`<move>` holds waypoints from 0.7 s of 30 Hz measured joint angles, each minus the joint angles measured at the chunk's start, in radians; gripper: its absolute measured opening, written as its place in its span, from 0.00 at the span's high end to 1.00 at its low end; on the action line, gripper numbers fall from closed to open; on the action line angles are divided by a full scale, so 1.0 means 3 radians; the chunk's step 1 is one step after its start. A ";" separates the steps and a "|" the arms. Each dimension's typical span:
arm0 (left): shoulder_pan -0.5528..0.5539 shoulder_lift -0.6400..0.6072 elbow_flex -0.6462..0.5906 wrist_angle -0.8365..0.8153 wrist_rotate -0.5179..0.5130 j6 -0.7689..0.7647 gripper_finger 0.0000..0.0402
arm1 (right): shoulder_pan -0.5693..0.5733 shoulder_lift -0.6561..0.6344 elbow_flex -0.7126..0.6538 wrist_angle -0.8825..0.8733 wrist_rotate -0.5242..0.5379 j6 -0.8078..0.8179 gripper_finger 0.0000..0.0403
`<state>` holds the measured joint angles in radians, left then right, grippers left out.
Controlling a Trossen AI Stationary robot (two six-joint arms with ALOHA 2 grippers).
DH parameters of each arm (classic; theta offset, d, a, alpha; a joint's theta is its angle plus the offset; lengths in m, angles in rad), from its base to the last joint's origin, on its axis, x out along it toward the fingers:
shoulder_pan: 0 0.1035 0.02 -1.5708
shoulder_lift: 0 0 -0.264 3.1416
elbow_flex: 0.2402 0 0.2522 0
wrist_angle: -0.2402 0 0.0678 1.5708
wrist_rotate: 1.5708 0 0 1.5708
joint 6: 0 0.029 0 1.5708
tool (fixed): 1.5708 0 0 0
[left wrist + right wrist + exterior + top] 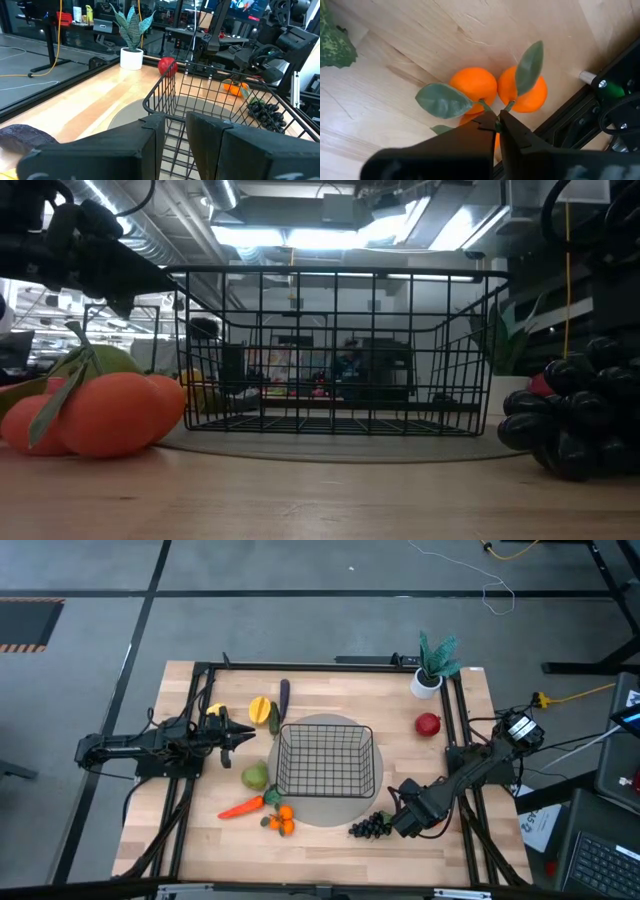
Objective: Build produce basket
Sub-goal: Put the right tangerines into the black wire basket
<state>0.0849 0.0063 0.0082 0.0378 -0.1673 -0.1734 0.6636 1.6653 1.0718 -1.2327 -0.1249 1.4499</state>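
The black wire basket (325,727) (340,350) (160,95) stands on a grey round mat (320,812). Around it lie a green pear (256,776), an orange carrot (240,808), small oranges (281,820) (475,85), dark grapes (370,827) (575,420), a red apple (428,724), a dark eggplant (285,695) and yellow pieces (259,709). My left gripper (238,737) (176,117) hovers left of the basket, pointing at it, narrowly open and empty. My right gripper (397,798) (496,122) hangs over the table just right of the grapes, shut and aimed toward the oranges.
A teal plant in a white pot (430,665) stands at the table's far right corner. A black frame (200,668) runs along the table's edges. Bare wood lies between the basket and the apple. Both arms reach in from the table's left and right sides.
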 joint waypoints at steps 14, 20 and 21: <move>-0.0001 0.0000 0.0000 0.0001 -0.0013 0.0000 0.83 | -0.0087 0.0000 0.0000 -0.0192 -0.0117 -0.1191 1.00; -0.0001 0.0000 0.0000 0.0001 -0.0014 0.0000 0.83 | -0.0182 0.0000 0.0000 -0.0303 -0.0086 -0.1457 1.00; -0.0001 0.0000 0.0000 0.0001 -0.0014 0.0000 0.83 | -0.0196 0.0000 0.0000 -0.0326 -0.0083 -0.1481 1.00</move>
<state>0.0846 0.0063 0.0082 0.0380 -0.1715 -0.1734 0.6049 1.6653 1.0718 -1.3305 -0.1499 1.0055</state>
